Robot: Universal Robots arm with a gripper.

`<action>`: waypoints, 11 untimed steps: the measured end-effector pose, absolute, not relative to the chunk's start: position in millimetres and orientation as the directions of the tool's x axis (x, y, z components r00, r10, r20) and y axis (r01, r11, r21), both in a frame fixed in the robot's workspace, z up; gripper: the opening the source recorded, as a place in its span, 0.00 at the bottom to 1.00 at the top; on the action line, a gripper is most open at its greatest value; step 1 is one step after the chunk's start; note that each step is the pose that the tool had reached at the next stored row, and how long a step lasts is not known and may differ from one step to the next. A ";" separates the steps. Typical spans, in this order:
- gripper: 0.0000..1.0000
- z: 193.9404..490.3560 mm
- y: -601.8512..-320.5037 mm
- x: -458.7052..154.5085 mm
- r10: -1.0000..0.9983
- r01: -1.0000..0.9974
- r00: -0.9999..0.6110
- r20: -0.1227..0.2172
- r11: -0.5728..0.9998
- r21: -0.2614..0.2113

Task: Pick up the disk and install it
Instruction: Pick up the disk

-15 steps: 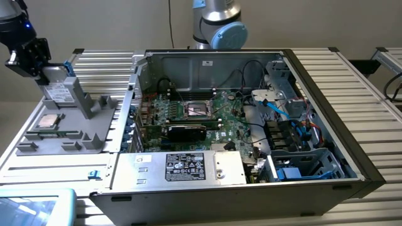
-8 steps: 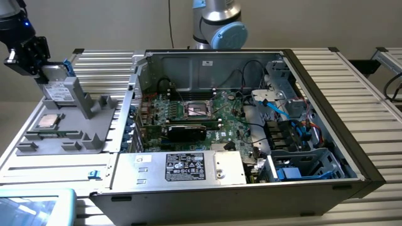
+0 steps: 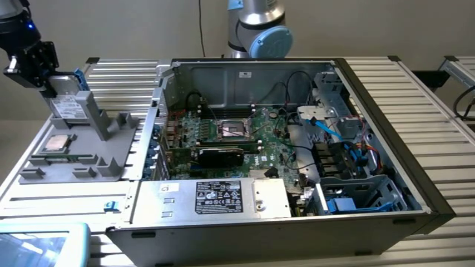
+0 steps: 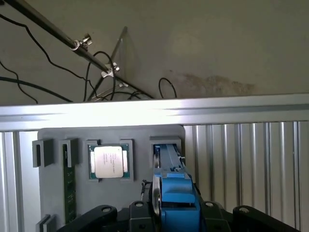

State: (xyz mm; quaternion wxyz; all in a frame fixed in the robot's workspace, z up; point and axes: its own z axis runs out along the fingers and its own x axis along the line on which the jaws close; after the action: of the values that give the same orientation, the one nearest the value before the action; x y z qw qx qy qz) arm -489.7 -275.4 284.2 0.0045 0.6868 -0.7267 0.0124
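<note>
The disk [image 3: 68,100] is a silver drive with a white label and a blue frame. It stands on edge at the tall slot of the grey holder tray [image 3: 89,150], at the exterior view's far left. My gripper [image 3: 58,83] comes down from above and is shut on the disk's upper end. In the wrist view the disk [image 4: 175,193] runs edge-on between my gripper's [image 4: 176,215] black jaws, its far end reaching the holder's slot [image 4: 166,145]. Whether that end still rests in the slot I cannot tell.
A square CPU chip [image 3: 58,143] [image 4: 108,162] and a memory stick [image 4: 69,186] lie in the holder. The open computer case [image 3: 171,89] stands to the exterior view's right, with motherboard, cables, a silver box [image 3: 222,197] and a blue-lined bay [image 3: 364,194]. The arm's base [image 3: 256,28] stands behind.
</note>
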 end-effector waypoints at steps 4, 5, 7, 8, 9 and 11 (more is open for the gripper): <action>0.37 288.0 -275.4 -489.7 -0.998 -0.998 -0.057 0.023 0.056 -0.012; 0.37 289.2 -275.5 -489.7 -0.998 -0.998 -0.057 0.023 0.056 -0.013; 0.37 292.7 -275.5 -489.7 -0.998 -0.998 -0.057 0.023 0.056 -0.013; 0.37 295.2 -275.4 -489.8 -0.998 -0.998 -0.057 0.023 0.056 -0.013; 0.37 297.4 -275.4 -489.7 -0.998 -0.998 -0.057 0.023 0.056 -0.013; 0.37 301.9 -275.4 -489.7 -0.998 -0.998 -0.057 0.023 0.056 -0.013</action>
State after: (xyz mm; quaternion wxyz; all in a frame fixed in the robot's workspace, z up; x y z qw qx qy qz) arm -489.7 -275.4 301.9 0.0039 0.6868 -0.7267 0.0129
